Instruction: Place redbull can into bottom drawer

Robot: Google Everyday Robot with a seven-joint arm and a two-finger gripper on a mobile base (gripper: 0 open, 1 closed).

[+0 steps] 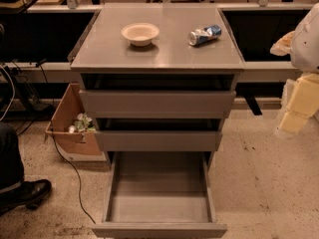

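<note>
one bowl (140, 34) sits left on the worktop (114, 54), above the open bottom drawer (159, 203). right of it the redbull can (205, 35) lies on its side: likely light, thin-walled, slick, best pinched across its middle. the gripper (298, 103) hangs at the right edge; wide open.

My claw (294, 112) hangs at the right edge; the redbull can (205, 35) lies on the worktop (164, 51), bottom drawer (159, 195) open.
</note>
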